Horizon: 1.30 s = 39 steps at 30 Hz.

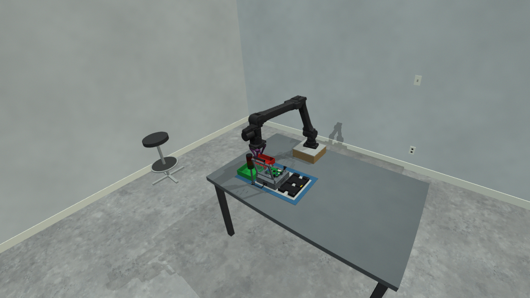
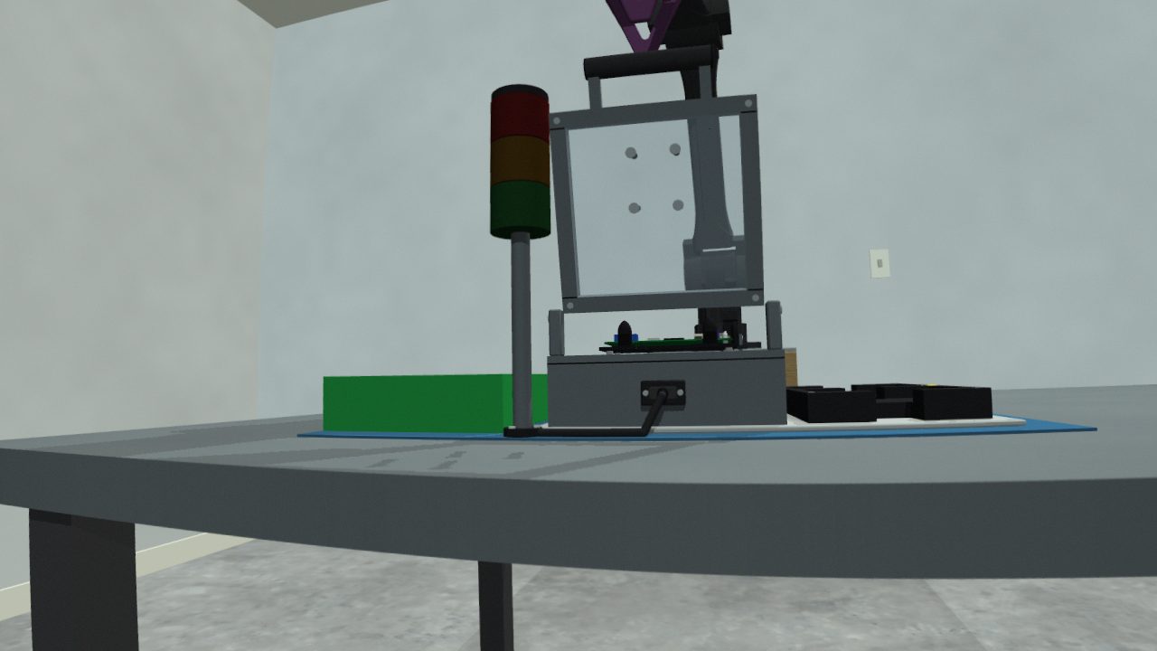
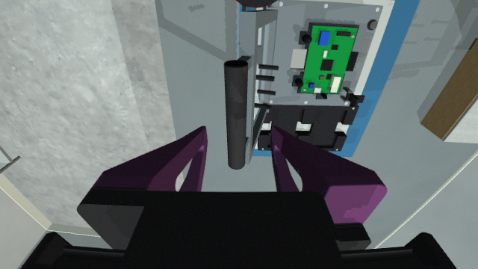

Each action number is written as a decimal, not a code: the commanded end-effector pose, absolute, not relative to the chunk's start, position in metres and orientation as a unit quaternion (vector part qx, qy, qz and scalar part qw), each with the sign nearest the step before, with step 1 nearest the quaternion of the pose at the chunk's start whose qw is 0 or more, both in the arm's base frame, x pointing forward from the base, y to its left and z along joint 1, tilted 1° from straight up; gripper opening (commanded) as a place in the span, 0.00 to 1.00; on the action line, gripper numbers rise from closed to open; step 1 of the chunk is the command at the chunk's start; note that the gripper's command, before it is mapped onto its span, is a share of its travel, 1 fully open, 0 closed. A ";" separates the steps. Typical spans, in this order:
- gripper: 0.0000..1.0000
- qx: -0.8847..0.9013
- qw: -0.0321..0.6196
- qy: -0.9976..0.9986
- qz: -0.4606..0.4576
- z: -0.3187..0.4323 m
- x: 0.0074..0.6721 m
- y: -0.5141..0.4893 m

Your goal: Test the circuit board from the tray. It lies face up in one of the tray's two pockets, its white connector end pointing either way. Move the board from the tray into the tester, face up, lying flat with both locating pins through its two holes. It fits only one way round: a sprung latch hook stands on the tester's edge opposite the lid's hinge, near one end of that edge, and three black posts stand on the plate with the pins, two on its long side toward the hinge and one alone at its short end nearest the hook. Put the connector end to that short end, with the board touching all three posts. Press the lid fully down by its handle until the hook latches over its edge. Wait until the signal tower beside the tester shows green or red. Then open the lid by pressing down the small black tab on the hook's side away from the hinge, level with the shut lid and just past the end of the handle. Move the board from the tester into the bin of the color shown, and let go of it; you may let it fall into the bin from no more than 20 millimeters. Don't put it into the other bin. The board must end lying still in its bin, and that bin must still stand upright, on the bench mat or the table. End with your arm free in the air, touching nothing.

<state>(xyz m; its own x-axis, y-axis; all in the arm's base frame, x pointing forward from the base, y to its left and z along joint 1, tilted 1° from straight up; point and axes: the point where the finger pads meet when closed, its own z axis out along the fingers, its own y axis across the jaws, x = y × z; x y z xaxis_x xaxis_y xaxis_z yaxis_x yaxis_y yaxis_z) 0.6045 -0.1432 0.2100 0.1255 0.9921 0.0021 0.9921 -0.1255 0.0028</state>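
The green circuit board [image 3: 328,60] [image 1: 274,171] [image 2: 655,344] lies face up on the plate of the grey tester [image 2: 728,388] [image 1: 270,181]. The tester's clear lid [image 2: 655,210] [image 3: 236,112] stands open, nearly upright, with its black bar handle [image 2: 647,62] on top. My gripper [image 3: 239,133] [image 2: 644,40] [image 1: 258,151] hangs just above the handle, with its purple fingers partly open and holding nothing. In the wrist view the handle shows between the two fingers. The signal tower [image 2: 520,162] [image 1: 249,159] stands beside the tester with all its lamps dark.
The black tray [image 1: 293,184] [image 2: 889,400] [image 3: 306,127] lies beside the tester on the blue mat [image 1: 309,185] [image 2: 1051,426]. The green bin [image 1: 244,171] [image 2: 412,402] and the red bin [image 1: 267,159] stand on the tester's other side. The arm's wooden base block [image 1: 309,152] stands behind.
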 end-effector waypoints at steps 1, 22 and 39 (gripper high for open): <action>0.48 0.749 -0.001 0.663 0.000 0.195 0.614 -0.134; 0.48 0.748 0.001 0.664 0.002 0.172 0.617 -0.133; 0.48 0.748 0.001 0.664 0.002 0.172 0.617 -0.133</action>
